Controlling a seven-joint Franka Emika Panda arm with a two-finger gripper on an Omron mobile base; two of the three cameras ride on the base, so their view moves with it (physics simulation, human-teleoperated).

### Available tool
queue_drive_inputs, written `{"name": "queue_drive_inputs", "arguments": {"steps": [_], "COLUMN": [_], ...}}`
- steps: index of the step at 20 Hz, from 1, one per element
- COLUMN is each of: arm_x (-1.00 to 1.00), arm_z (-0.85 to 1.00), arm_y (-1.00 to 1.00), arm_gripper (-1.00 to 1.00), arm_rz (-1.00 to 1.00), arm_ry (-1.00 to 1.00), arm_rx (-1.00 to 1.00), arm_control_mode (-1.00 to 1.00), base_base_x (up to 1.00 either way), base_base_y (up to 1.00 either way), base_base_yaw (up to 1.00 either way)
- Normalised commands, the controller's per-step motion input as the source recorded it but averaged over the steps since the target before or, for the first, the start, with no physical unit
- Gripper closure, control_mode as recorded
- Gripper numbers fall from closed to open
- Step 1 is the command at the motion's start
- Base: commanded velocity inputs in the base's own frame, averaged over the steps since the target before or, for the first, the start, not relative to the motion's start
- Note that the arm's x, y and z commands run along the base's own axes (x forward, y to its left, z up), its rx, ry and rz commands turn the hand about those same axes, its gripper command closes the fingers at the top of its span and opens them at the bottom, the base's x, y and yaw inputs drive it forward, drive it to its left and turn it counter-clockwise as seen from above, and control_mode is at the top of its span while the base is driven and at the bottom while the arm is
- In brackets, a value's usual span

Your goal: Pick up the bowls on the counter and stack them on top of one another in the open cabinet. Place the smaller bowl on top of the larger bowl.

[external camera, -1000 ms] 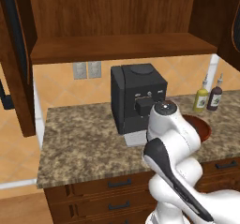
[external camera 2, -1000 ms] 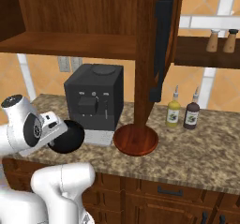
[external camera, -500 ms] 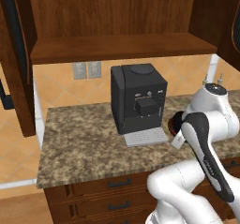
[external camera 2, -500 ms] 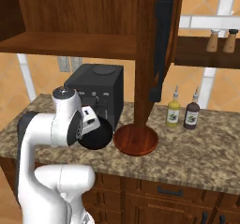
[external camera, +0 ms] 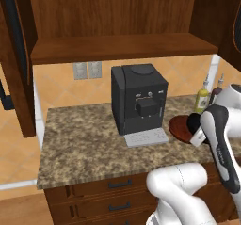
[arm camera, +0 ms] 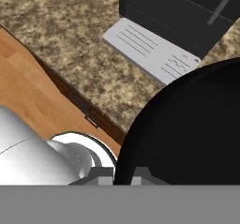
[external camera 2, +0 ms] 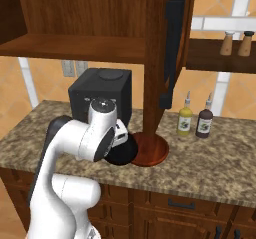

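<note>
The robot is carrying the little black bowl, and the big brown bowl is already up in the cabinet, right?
Not quite. The wide, shallow reddish-brown bowl is sitting on the speckled granite counter, not in the cabinet; the right base view shows it. The end effector does hold the small glossy black bowl.

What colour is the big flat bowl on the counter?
Reddish-brown, like wood. The big bowl shows best in the right base view.

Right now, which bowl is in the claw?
The small black bowl, held tilted at the claw; the wide reddish-brown bowl lies flat on the counter.
</note>
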Motion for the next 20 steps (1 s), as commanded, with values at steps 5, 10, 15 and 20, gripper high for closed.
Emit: {"name": "queue_drive_inputs", "arguments": {"steps": [5, 10, 15, 20], "arm_x": [0.44, 0.45, 0.26, 0.34], "arm_z": [0.08, -0.02, -0.18, -0.38], "arm_y": [0.00, -0.16, -0.34, -0.14], "arm_gripper": [1.00, 1.00, 1.00, 1.00], "arm_rz": [0.00, 0.00, 0.00, 0.00], "arm_ry": [0.17, 0.11, 0.00, 0.00], "arm_rx": [-0.04, -0.01, 0.00, 0.00], "arm_control_mode": [-1.00, -1.00, -1.00, -1.00], "base_base_x": [0.00, 0.00, 0.00, 0.00], "base_base_y": [0.00, 0.00, 0.00, 0.00], "base_base_yaw": [0.00, 0.00, 0.00, 0.00]}}
